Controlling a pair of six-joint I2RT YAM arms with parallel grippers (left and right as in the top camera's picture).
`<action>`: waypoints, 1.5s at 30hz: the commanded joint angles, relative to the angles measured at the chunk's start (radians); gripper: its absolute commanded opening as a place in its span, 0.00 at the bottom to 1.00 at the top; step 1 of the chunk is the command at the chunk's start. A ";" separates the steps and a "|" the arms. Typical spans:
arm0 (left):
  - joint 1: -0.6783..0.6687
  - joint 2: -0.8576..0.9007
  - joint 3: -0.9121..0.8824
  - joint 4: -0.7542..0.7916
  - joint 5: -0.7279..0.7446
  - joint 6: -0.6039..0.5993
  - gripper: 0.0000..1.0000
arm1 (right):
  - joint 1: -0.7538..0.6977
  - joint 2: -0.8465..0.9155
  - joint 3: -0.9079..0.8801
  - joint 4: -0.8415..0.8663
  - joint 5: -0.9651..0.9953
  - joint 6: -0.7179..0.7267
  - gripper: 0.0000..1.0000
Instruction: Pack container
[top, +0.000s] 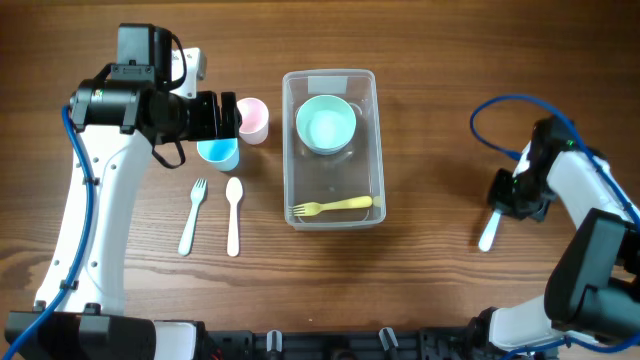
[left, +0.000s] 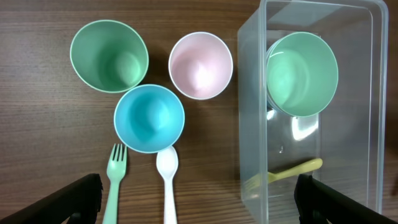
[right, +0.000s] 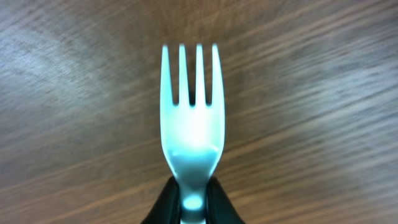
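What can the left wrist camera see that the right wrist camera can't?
Only the left wrist view shows the clear container with a green bowl and a yellow fork inside. Beside it are a green cup, a pink cup, a blue cup, a green fork and a white spoon. It also shows the open left gripper. Only the right wrist view shows a pale fork pinched at its handle by the right gripper. Both show the wooden table.
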 joint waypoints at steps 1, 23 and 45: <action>-0.003 0.001 0.016 0.000 0.001 0.020 1.00 | 0.061 -0.094 0.198 -0.087 -0.029 0.006 0.04; -0.003 0.001 0.016 0.000 0.001 0.020 1.00 | 0.980 0.153 0.506 -0.213 -0.145 -1.027 0.04; -0.003 0.001 0.016 0.000 0.001 0.020 1.00 | 0.912 -0.111 0.694 -0.227 -0.074 -0.513 0.58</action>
